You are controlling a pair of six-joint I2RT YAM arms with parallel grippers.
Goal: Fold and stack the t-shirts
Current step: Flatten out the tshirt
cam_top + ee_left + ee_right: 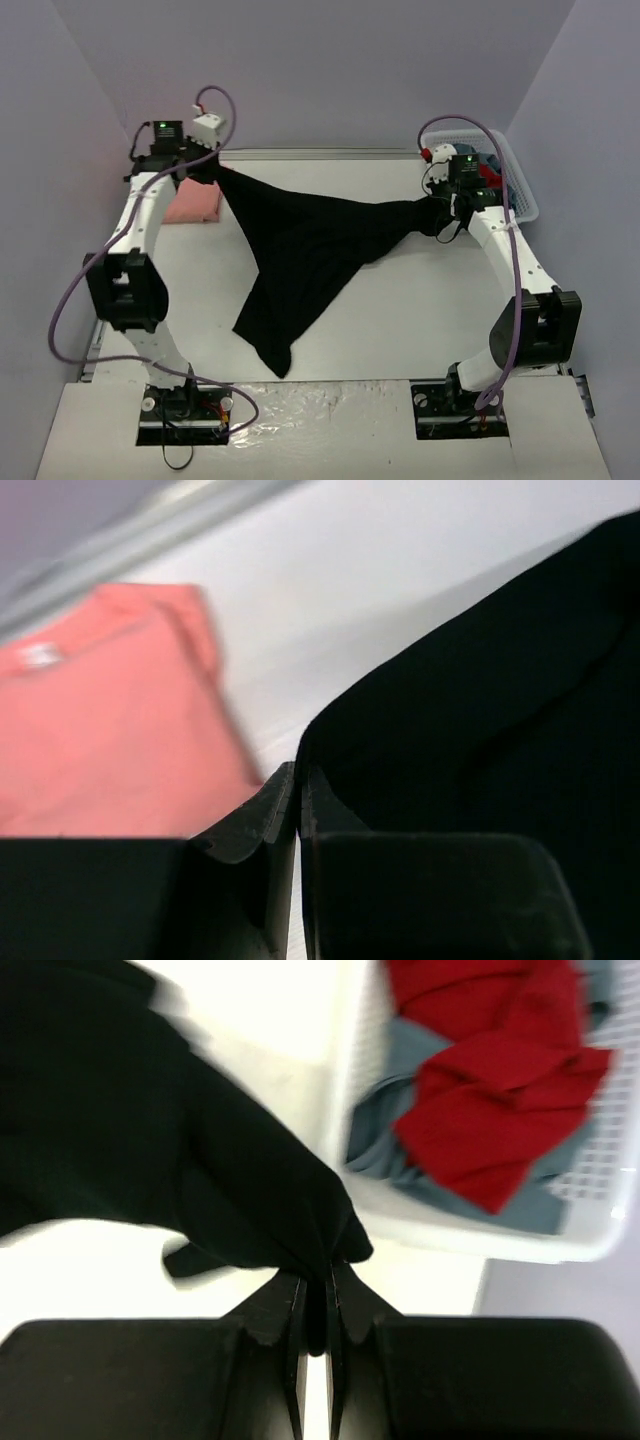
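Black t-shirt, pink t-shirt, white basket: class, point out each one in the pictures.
black t-shirt [300, 250], top view, middle of the stretched cloth.
pink t-shirt [100, 730], left wrist view, its flat body.
white basket [440, 1220], right wrist view, near rim.

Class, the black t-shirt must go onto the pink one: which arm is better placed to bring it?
Probably left: the left tool grips the black t-shirt beside the pink t-shirt; the right tool holds the other end near the basket.

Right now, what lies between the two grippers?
The black t-shirt, stretched from the left gripper to the right gripper, each shut on it; the top view shows it.
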